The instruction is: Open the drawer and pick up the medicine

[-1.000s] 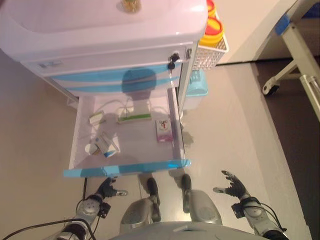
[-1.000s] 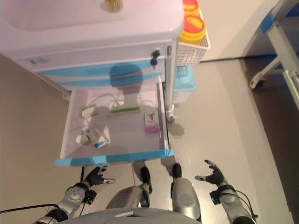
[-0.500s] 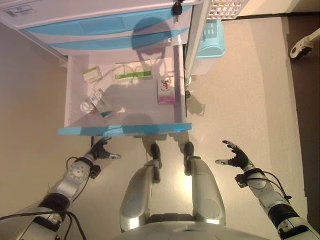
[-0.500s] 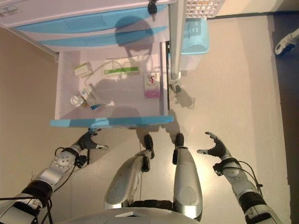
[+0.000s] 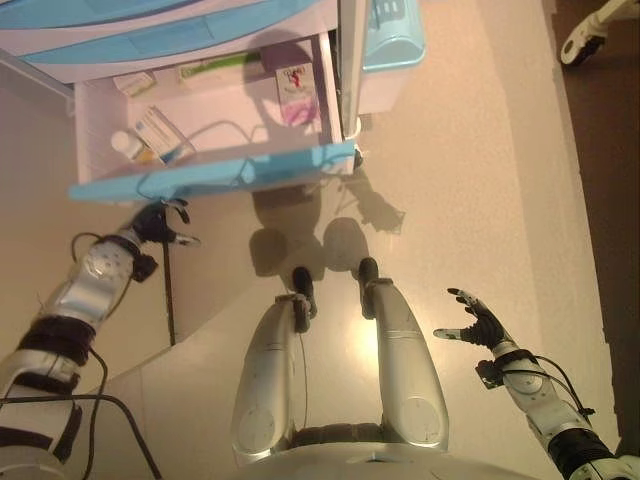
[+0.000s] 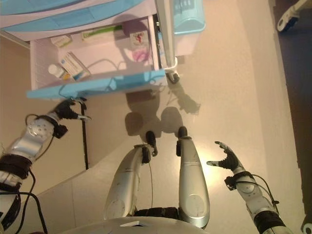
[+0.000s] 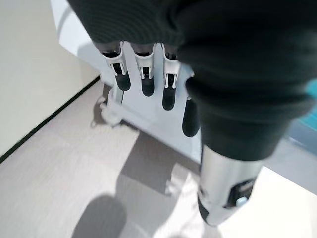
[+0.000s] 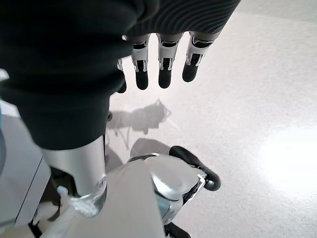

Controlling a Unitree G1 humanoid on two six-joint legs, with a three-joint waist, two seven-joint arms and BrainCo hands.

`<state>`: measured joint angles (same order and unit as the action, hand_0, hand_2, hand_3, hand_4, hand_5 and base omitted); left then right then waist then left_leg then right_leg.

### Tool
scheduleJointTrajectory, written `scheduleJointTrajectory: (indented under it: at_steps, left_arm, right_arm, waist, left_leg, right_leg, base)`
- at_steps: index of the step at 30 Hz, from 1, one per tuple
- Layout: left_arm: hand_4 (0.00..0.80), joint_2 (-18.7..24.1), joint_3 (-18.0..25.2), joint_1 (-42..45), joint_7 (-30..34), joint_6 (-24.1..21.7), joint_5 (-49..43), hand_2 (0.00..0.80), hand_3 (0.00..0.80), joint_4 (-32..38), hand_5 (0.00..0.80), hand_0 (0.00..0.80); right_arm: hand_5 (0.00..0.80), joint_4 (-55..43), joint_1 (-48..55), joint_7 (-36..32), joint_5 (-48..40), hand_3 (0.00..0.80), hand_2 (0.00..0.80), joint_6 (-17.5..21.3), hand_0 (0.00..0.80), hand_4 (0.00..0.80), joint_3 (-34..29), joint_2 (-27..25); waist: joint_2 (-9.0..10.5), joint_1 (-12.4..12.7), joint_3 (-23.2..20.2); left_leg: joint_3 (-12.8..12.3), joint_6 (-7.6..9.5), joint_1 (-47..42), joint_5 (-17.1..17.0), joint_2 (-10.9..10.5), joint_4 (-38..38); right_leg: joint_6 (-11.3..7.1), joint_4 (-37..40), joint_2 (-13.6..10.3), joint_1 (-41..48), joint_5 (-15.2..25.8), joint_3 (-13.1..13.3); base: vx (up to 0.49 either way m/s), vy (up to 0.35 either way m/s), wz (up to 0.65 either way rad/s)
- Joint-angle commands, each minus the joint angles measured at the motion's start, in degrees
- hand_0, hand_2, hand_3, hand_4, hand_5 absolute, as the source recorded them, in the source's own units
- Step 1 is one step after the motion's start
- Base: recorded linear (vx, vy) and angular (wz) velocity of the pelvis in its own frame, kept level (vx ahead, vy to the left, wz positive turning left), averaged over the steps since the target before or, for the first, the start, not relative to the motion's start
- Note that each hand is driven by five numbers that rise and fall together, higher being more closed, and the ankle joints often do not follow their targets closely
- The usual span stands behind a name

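Observation:
The cart's lower drawer point(image 5: 210, 172) stands pulled open, with a blue front. Inside lie a pink-and-white medicine box point(image 5: 295, 82), a green-and-white box point(image 5: 215, 68), a small pale box point(image 5: 133, 84), a blue-and-white box point(image 5: 160, 135) and a white bottle point(image 5: 125, 146). My left hand point(image 5: 155, 222) hangs just below the left end of the drawer front, apart from it, with relaxed fingers point(image 7: 143, 79) and nothing in it. My right hand point(image 5: 475, 322) is open and empty, low at the right, far from the drawer; its fingers point(image 8: 163, 69) are straight over the floor.
A light blue bin point(image 5: 392, 40) stands on the floor right of the cart. The cart's caster point(image 5: 350, 125) is by the drawer's right corner. A bed's wheel point(image 5: 578, 40) shows at the top right on darker floor.
The camera has tilted down, so the drawer now sits higher in the picture. The drawer stays open. The left hand stays under the drawer front; the right hand stays spread at the right.

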<state>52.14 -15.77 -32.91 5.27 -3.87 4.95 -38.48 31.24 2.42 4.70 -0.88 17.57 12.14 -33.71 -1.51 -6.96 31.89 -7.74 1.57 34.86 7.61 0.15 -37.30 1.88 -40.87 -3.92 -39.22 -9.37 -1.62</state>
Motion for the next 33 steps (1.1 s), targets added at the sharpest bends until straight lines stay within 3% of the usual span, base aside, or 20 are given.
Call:
scheduleJointTrajectory:
  at_steps: [1, 7, 13, 29, 32, 33]
  left_arm:
    - [0.0, 6.9, 4.2, -8.9, -7.2, -0.6, 5.0, 0.0, 0.0, -6.0, 0.0, 0.0]
    - [0.0, 6.8, 3.1, -19.6, -19.7, -2.3, 7.5, 0.0, 0.0, -15.2, 0.0, 0.0]
    - [0.0, 4.8, 2.6, -22.9, -29.0, -1.8, 7.5, 0.0, 0.0, -17.5, 0.0, 0.0]
    - [0.0, 4.0, -0.4, -26.4, -30.2, 0.0, 7.5, 0.0, 0.0, -18.3, 0.0, 0.0]
    - [0.0, 3.7, -0.4, -25.5, -28.0, -0.6, 7.7, 0.0, 0.0, -17.9, 0.0, 0.0]
    - [0.0, 3.6, -0.2, -25.0, -27.1, -0.7, 7.8, 0.0, 0.0, -17.5, 0.0, 0.0]
  right_arm:
    - [0.0, -3.9, 2.5, 2.2, -2.5, 0.0, 0.0, 3.4, 0.0, 0.0, 1.2, -0.8]
    - [0.0, -3.9, 0.8, 5.4, -3.3, 0.0, 0.0, 5.0, 0.0, 0.0, 3.8, -0.2]
    - [0.0, -3.0, -0.7, 7.1, -3.5, 0.0, 0.0, 5.5, 0.0, 0.0, 5.1, 0.2]
    - [0.0, -2.6, -1.0, 7.8, -3.6, 0.0, 0.0, 6.9, 0.0, 0.0, 5.7, 1.0]
    - [0.0, -2.6, -1.1, 6.5, -4.6, 0.0, 0.0, 7.7, 0.0, 0.0, 5.7, 1.4]
    - [0.0, -2.7, -1.2, 6.1, -5.0, 0.0, 0.0, 7.9, 0.0, 0.0, 5.7, 1.6]
  waist:
    - [1.51, -2.2, -2.1]
    - [2.36, -3.5, -2.1]
    - [2.75, -4.0, -2.1]
    - [3.67, -4.2, -2.1]
    - [3.75, -3.9, -2.1]
    - [4.05, -3.9, -2.1]
  left_leg:
    - [-3.0, 4.81, -1.7, 6.9, -2.7, -1.3]
    - [-3.4, 4.88, 0.1, 7.1, -2.4, -1.5]
    - [-3.7, 4.72, -0.2, 7.1, -2.4, -0.4]
    - [-3.3, 4.54, -1.1, 6.8, -3.1, 1.0]
    - [-3.2, 4.37, -1.7, 6.3, -3.2, 2.0]
    - [-3.8, 4.58, -1.3, 4.5, -3.2, 2.7]
  right_leg:
    - [-2.1, -1.3, 2.5, 1.5, -2.6, -0.8]
    - [-2.45, -0.8, 3.7, -0.9, -1.8, 0.3]
    - [-2.91, 0.8, 4.2, -1.1, -0.8, 1.5]
    - [-4.66, 7.2, 4.9, 0.7, 3.6, 3.0]
    - [-5.02, 8.8, 4.8, 1.6, 4.4, 3.0]
    - [-4.74, 9.9, 4.6, 1.4, 6.1, 2.9]
  base:
    - [-0.002, 0.065, -0.18]
    - [-0.034, 0.053, -0.1]
    - [-0.026, 0.039, -0.11]
    - [0.003, 0.013, -0.05]
    - [-0.038, -0.016, -0.02]
    - [-0.104, -0.053, -0.05]
